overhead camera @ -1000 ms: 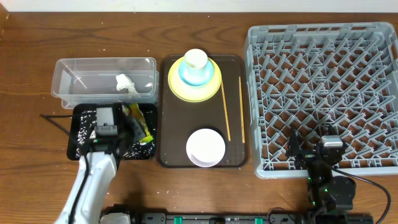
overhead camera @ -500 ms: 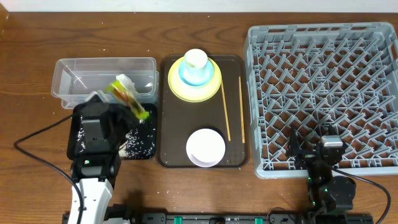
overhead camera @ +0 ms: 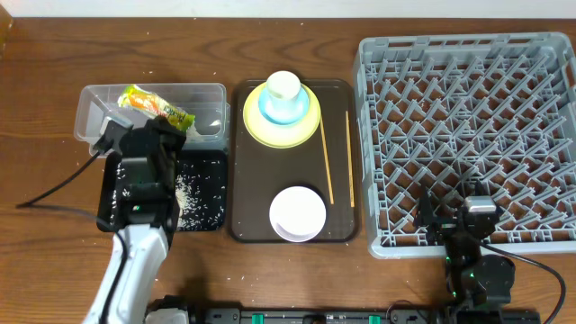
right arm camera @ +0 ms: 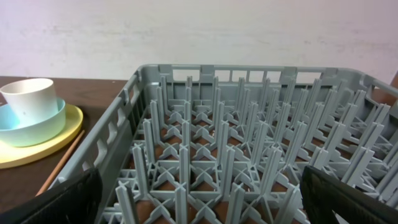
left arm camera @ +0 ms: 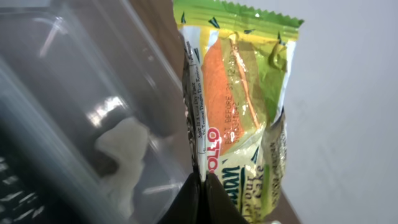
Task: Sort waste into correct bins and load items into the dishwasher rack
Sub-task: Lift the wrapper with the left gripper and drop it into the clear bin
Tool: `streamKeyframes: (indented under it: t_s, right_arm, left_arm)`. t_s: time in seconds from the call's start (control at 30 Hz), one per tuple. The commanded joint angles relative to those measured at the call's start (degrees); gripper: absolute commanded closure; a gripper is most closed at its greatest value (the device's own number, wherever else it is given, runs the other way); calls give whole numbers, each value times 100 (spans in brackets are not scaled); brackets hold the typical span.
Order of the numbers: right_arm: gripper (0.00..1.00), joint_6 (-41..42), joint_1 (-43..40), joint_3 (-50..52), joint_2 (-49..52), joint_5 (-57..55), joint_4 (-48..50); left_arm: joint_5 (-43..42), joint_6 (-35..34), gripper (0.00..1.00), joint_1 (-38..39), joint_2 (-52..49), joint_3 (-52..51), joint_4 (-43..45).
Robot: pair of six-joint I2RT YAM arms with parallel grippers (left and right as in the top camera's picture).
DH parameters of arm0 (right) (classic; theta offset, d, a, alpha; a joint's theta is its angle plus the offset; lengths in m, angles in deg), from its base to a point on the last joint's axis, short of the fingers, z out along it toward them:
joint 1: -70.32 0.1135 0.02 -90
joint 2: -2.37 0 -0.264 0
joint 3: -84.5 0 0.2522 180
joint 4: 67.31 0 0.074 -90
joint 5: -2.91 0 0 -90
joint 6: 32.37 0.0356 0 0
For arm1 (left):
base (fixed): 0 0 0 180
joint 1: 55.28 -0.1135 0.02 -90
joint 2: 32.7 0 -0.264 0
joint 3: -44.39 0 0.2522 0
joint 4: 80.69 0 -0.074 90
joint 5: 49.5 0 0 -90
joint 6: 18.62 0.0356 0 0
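My left gripper (overhead camera: 166, 121) (left arm camera: 203, 186) is shut on the edge of the green-and-orange snack wrapper (overhead camera: 155, 105) (left arm camera: 236, 106), holding it over the clear tub (overhead camera: 90, 112). The crumpled tissue (left arm camera: 121, 152) lies inside that tub. Rice grains (overhead camera: 189, 193) are scattered in the black tray (overhead camera: 216, 162). My right gripper (overhead camera: 453, 214) (right arm camera: 202, 199) stands open over the front edge of the grey rack (overhead camera: 468, 135) (right arm camera: 249, 155), nothing between its fingers. A white cup (overhead camera: 283, 85) sits in the blue bowl (overhead camera: 270, 112) on the yellow-green plate (overhead camera: 306, 126).
The brown serving tray (overhead camera: 247, 162) carries the stacked dishes, a white bowl (overhead camera: 298, 213) and two chopsticks (overhead camera: 326, 162) lying lengthwise on its right side. It sits between the bins and the rack. A cable (overhead camera: 54, 193) trails left of the black tray.
My left gripper lifted the wrapper out of the black tray and carried it back over the clear tub. The right arm has not moved.
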Motion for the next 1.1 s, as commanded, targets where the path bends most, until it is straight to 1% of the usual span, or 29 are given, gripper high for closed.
streamKeyframes:
  t_s: [0.0,0.07,0.1,0.13,0.23,0.3,0.4,0.53,0.63,0.7,0.8,0.87,1.0,1.07]
  right_arm:
    - [1,-79,7,9,0,7,-15]
    - [1,-79,7,9,2,7,-15]
    - [1,-79,7,9,2,7,-15]
    - [1,-79,7,9,2,7,-15]
    - [1,-79,7,9,2,7,-15]
    - [1,-79,7,9,2,7,-15]
    - [1,-79,7,9,0,7,-13]
    - [1,-79,7,9,2,7,-13]
    - [1,-79,7,9,2,7,-15]
    - [1,-79,7,9,2,4,-15]
    - [1,-79,7,9,0,7,-15]
    - [1,-79,7,9,2,7,-15]
    - [1,-79,7,9,2,7,-15]
    - [1,-79,7,9,2,7,-15]
  left_arm:
    - [179,-133,94,-24,-470,-2,516]
    - [179,-131,94,-24,-686,-2,859]
    - [179,-131,91,-24,-767,-2,986]
    - [179,-131,86,-24,-817,-2,1069]
    - [181,-129,83,-24,-861,-2,1196]
    - [179,-129,72,-24,-859,-2,1246]
    - [177,-127,68,-24,-859,-2,1331]
    - [-162,-111,67,-24,-780,-2,1412]
    - [-743,243,69,-24,-581,-2,1408]
    - [-1300,503,71,-22,-376,-2,1338]
    - [-1845,826,71,31,-11,0,1014]
    - [-1980,1172,71,120,238,39,616]
    - [-1980,1912,71,428,658,330,-828]
    - [-1967,2197,71,579,761,481,-1370]
